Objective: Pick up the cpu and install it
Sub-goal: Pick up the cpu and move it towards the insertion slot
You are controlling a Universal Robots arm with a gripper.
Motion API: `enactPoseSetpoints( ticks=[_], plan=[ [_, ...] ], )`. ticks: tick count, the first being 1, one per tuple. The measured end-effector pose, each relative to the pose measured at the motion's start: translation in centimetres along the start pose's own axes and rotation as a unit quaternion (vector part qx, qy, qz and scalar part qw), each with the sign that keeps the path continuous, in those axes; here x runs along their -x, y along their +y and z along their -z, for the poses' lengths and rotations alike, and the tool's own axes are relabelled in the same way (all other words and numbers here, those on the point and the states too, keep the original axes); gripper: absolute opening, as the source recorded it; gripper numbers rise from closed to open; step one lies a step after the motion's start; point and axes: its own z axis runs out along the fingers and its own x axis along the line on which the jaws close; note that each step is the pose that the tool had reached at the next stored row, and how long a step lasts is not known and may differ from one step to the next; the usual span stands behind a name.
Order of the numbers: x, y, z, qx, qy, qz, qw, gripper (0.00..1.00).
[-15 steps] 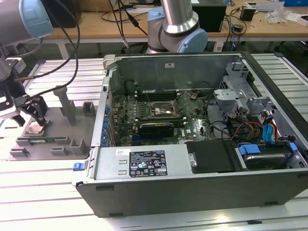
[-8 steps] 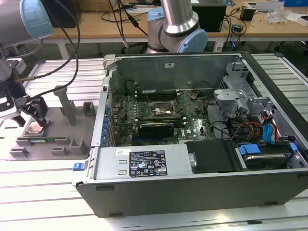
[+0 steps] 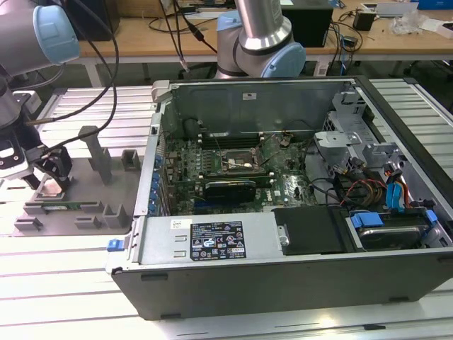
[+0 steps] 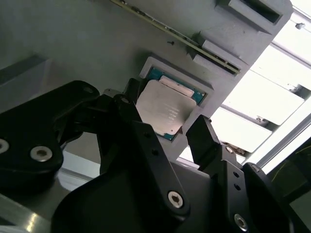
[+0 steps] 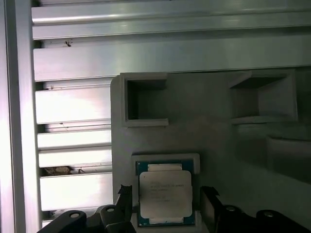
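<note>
Bright even room light, strong glare on the aluminium slats [image 5: 73, 104], computer case [image 3: 233, 106] interior dimmer, soft shadows

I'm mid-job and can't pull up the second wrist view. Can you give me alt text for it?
The cpu lies flat, silvery top up, in a square recess of the grey holder. The open gripper straddles it, with its black fingers one on each side. Neither clearly touches the chip.

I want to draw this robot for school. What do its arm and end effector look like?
The arm has round silver-grey tubes with light blue caps at the joints, and black cables hang along it. The end effector is black, with two chunky fingers dotted with silver screws.
</note>
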Motion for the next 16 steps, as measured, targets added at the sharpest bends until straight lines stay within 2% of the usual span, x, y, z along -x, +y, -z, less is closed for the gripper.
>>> enactPoseSetpoints(
  ticks=[7, 16],
  plan=[
    [0.05, 0.06, -0.56, 0.0, 0.0001, 0.001, 1.0, 0.66],
    [0.05, 0.06, -0.68, 0.0, 0.0001, 0.001, 1.0, 0.66]
  ],
)
